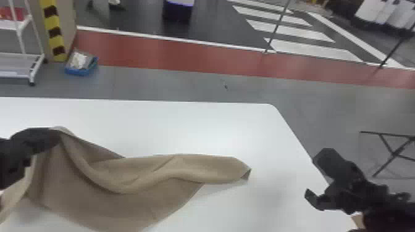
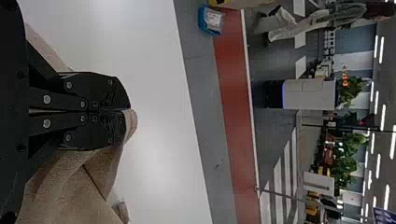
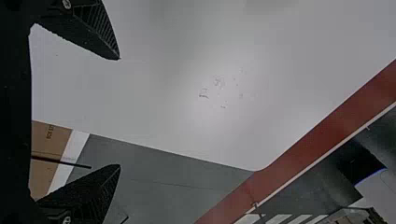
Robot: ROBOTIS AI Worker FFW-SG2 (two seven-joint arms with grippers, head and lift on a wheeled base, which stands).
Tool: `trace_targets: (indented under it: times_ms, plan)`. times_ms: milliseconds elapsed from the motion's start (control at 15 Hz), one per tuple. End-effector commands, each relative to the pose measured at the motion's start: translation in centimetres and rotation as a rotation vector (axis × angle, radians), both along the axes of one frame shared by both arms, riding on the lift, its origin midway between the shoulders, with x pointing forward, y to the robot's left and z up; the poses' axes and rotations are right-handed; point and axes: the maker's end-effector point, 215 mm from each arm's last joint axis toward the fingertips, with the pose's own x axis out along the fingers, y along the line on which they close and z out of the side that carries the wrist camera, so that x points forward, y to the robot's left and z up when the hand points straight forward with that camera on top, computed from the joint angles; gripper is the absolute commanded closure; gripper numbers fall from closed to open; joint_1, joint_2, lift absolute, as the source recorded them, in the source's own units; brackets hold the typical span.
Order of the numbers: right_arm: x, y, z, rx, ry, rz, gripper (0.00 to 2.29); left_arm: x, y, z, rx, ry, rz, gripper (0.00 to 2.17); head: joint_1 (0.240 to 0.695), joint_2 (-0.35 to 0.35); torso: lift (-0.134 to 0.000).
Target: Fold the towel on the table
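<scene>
Towel (image 1: 129,172) in the head view droops from the left gripper (image 1: 56,135), trailing toward the right edge of the table (image 1: 200,129); the right gripper (image 1: 313,176) hangs at that edge. Past the far edge stand a blue bin (image 1: 81,72) and white rack (image 1: 37,71). Left wrist view: jaws clenched on fabric. Right wrist view: jaws spread wide.

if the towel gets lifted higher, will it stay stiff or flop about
Most likely floppy: the towel sags in loose folds from the left hand. Probably light for its size, as its edges look thin. Its far end may trail or slide at first, since that part lies loose on the table.
</scene>
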Motion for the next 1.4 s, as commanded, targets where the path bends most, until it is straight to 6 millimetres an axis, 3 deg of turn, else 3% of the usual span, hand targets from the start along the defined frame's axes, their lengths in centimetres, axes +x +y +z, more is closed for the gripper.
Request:
trace_targets:
  times_ms: [0, 133, 267, 333, 467, 600, 800, 1067, 1200, 1333]
  plan:
    - [0.0, 0.5, 0.1, 0.006, -0.003, 0.005, 0.05, 1.1, -1.4, 2.1, 0.003, -0.044, -0.025, 2.13, 0.695, -0.350, -0.124]
    - [-0.4, 0.3, 0.1, 0.002, 0.000, 0.001, 0.05, 1.8, -3.6, 2.2, 0.015, -0.047, -0.065, 2.13, 0.695, -0.350, -0.124]
    - [-0.8, -0.1, 0.4, -0.004, 0.000, -0.005, 0.05, 2.6, -4.8, 4.2, 0.038, -0.091, -0.082, 2.13, 0.695, -0.350, -0.124]
    - [-0.9, -0.1, 0.7, -0.011, -0.004, 0.003, 0.05, 3.4, -4.5, 5.5, 0.053, -0.119, -0.070, 2.13, 0.695, -0.350, -0.124]
    - [-1.1, -0.4, 0.9, -0.020, -0.006, 0.014, 0.05, 3.4, -3.4, 5.5, 0.071, -0.128, -0.055, 2.13, 0.695, -0.350, -0.124]
    - [-1.1, -0.4, 1.1, -0.029, -0.015, 0.040, 0.05, 2.1, -1.7, 4.6, 0.069, -0.148, -0.069, 2.13, 0.695, -0.350, -0.124]
    - [0.8, 0.5, 1.2, 0.081, -0.056, 0.062, 0.05, -1.4, 0.1, 4.9, 0.081, -0.228, -0.151, 2.13, 0.695, -0.350, -0.124]
    - [4.1, 3.2, 1.3, 0.322, -0.116, 0.047, 0.05, -5.5, 3.1, 3.2, 0.045, -0.199, -0.229, 2.13, 0.695, -0.350, -0.124]
    - [6.3, 6.3, 1.2, 0.468, -0.141, 0.039, 0.05, -6.3, 3.2, 2.2, 0.038, -0.171, -0.244, 2.13, 0.695, -0.350, -0.124]
    - [8.9, 11.0, 1.6, 0.566, -0.163, 0.087, 0.05, -6.6, 1.7, 2.1, 0.041, -0.187, -0.289, 2.13, 0.695, -0.345, -0.124]
